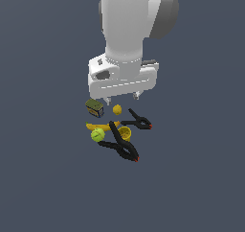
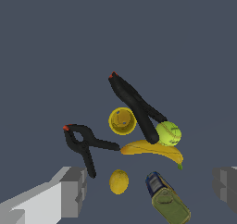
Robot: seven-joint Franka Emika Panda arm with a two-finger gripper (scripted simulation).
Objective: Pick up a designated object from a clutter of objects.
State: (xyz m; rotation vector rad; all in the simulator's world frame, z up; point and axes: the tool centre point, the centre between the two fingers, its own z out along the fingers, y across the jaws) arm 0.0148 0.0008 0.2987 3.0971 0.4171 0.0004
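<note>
The lime-green ball (image 1: 97,135) lies on the floor at the front of the clutter, touching the banana (image 1: 95,126) and the large black clamp (image 1: 122,145). In the wrist view the ball (image 2: 168,133) sits between that clamp (image 2: 134,105) and the banana (image 2: 152,150). The yellow cup (image 1: 125,133) stands just to the exterior view's right of the ball; it also shows in the wrist view (image 2: 122,121). My gripper (image 1: 122,98) hangs open and empty above the back of the clutter, well above and behind the ball. Both of its fingers (image 2: 69,193) show wide apart in the wrist view.
A small yellow-orange fruit (image 1: 117,110) (image 2: 119,181) and an olive tin (image 1: 94,108) (image 2: 169,202) lie under the gripper. A second black clamp with red tips (image 1: 139,121) (image 2: 83,142) lies to the exterior view's right. The floor is plain dark grey-blue.
</note>
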